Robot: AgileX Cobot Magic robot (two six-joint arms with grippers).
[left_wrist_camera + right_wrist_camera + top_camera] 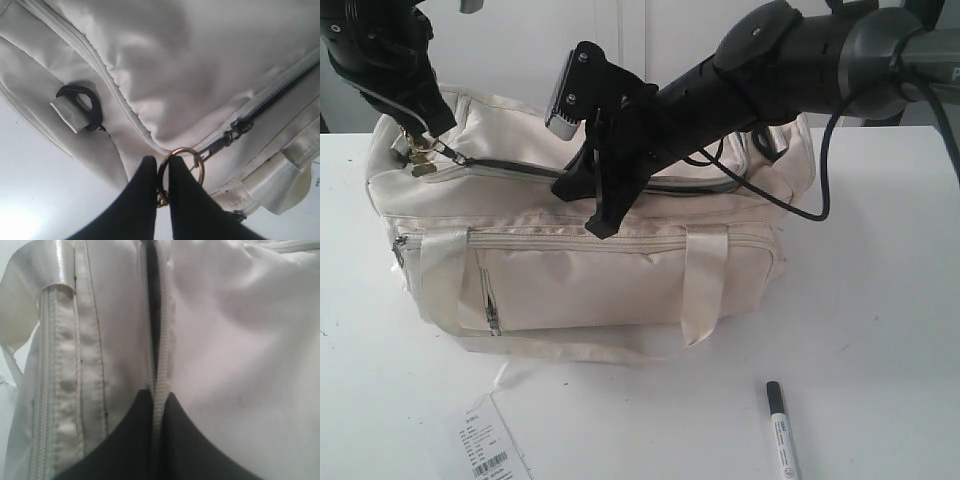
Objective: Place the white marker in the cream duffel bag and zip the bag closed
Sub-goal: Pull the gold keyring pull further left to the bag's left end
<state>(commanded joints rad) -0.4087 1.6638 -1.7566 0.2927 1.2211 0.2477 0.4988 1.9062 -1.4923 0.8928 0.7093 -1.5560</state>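
The white marker (pixel 781 432) lies flat on the white table (pixel 880 330), in front of the cream duffel bag (pixel 590 285) and well apart from it, off the bag's right front corner. Its long axis runs roughly from the bag toward the near table edge, crosswise to the bag. The black cap points toward the bag and the white barrel toward the near edge, tilted slightly to the right. The bag sits on the table with its long axis running left to right and its front pockets and strap handles facing the camera. At the bag's left end the left gripper (pixel 162 170) is clenched on a brass ring (pixel 199 165) that hangs from the slider of the top zipper (pixel 280 90), close to a black clip (pixel 80 107) on the end panel. The right arm reaches in from the right, and the right gripper (pixel 156 397) comes down on the middle of the bag's top. Its fingers are pinched on the cream fabric edge beside the zipper line, where a dark slit shows between the two sides. A paper tag (pixel 488 445) with a barcode lies on the table in front of the bag's left half.
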